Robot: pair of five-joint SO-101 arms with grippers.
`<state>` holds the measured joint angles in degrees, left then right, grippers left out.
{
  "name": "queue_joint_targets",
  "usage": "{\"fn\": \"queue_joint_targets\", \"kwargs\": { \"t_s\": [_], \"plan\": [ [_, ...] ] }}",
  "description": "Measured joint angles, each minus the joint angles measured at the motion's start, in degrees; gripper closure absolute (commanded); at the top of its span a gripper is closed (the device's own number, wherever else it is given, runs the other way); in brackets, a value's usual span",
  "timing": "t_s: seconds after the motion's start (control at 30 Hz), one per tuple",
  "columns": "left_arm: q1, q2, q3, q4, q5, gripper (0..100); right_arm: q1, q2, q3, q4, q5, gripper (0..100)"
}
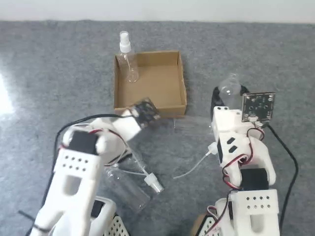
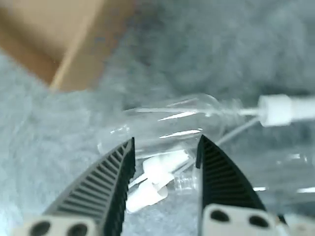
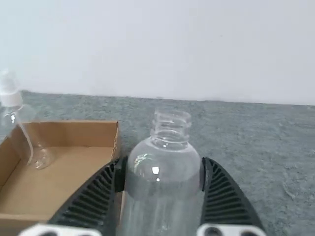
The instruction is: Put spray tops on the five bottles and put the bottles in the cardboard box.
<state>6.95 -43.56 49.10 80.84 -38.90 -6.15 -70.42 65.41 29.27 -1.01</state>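
Note:
My right gripper (image 3: 162, 169) is shut on a clear bottle (image 3: 165, 147) with an open neck, held upright to the right of the cardboard box (image 1: 150, 81); the high view shows that bottle (image 1: 230, 87) above the right arm. A bottle with a spray top (image 1: 127, 58) stands in the box's back left corner. My left gripper (image 2: 165, 142) is open, low over a lying clear bottle (image 2: 172, 120) and loose white spray tops (image 2: 155, 179) in front of the box.
On the grey carpet in front of the box lie clear bottles (image 1: 129, 189), a white spray top (image 1: 155, 184) and another spray top with a long thin tube (image 1: 197, 164). The box's front wall (image 1: 147, 107) is close to the left wrist.

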Motion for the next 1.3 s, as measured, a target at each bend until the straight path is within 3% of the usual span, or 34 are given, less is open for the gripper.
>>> {"fn": "queue_joint_targets", "kwargs": {
  "t_s": [0.23,0.7,1.3],
  "plan": [
    [6.51,9.85,0.00,2.55,-7.21,78,0.09,0.00,0.00,-0.35,0.00,90.9],
    [21.36,12.22,0.35,2.55,-8.09,78,2.64,0.00,0.00,-0.35,0.00,90.9],
    [30.07,14.59,10.90,-11.43,-8.09,78,2.64,0.00,0.00,-0.35,0.00,90.9]
  ]
}}
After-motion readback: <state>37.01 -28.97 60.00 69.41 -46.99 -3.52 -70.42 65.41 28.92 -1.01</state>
